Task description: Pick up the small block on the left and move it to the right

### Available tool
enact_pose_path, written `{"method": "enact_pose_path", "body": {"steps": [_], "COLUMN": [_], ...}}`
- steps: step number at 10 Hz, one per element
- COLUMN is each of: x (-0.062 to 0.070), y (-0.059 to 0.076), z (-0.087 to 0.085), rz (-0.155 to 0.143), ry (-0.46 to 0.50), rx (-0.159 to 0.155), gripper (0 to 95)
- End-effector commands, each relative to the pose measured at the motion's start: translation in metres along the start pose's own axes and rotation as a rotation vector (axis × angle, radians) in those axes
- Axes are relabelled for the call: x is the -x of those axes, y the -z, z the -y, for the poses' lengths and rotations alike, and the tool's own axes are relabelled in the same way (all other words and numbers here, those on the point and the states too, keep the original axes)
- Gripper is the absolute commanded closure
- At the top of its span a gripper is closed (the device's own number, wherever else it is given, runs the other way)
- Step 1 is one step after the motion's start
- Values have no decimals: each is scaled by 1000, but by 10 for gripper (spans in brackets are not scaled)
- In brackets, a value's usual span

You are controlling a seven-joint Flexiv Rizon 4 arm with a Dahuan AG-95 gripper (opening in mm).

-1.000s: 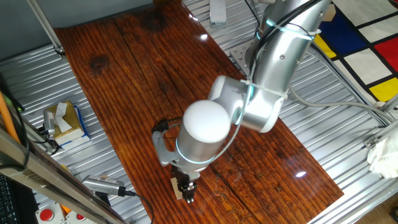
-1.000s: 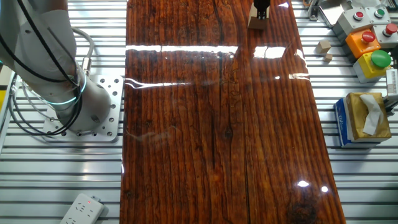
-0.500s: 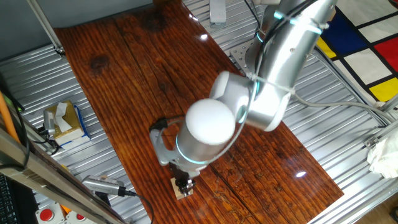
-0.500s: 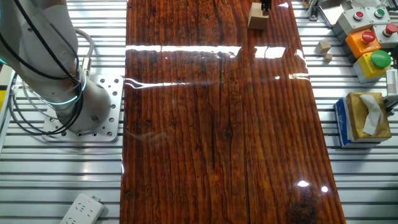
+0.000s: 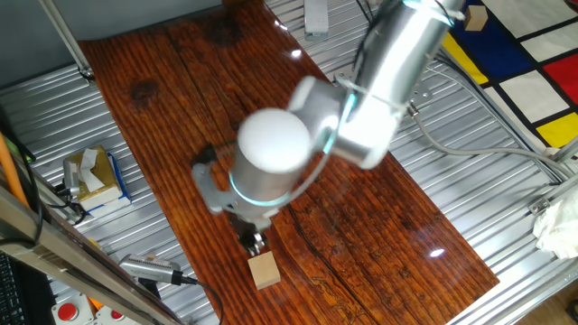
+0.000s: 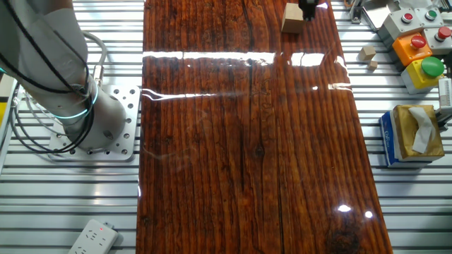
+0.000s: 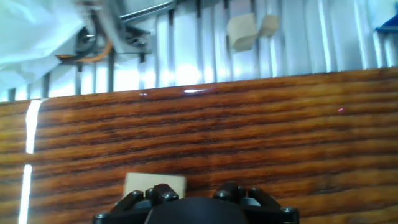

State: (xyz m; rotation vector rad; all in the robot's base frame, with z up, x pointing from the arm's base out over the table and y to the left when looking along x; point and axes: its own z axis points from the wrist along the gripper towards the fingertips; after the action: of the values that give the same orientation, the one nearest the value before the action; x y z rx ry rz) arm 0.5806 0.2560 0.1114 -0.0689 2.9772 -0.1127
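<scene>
Tan wood, the small block [image 5: 265, 270] lies flat on the wooden tabletop [image 5: 181, 108], free of the gripper [image 5: 254, 242], which hangs just beside it, likely because nothing grips it. The jaws are partly parted. Farther from the block sits the tissue box [image 5: 94, 176].

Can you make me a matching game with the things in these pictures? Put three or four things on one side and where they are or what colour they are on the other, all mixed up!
Things:
1. small wooden block
2. tissue box
3. green button
4. power strip

Places or colours:
A. white, on the metal slats at the bottom left corner in the other fixed view
B. light tan, alone on the dark wooden board
C. round, on a yellow base
D. blue and yellow, white tissue sticking out

Pairs: 1-B, 2-D, 3-C, 4-A
</scene>
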Motion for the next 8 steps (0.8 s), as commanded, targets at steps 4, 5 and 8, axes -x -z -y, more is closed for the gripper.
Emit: {"method": "enact_pose_path", "body": {"steps": [4,5,8], "x": [3,4,6], "y": [5,7,8], "z": [38,45,63], "rz": [3,5,10], "ry": [30,31,41], "rx": [18,24,44], "gripper": [950,950,950]}}
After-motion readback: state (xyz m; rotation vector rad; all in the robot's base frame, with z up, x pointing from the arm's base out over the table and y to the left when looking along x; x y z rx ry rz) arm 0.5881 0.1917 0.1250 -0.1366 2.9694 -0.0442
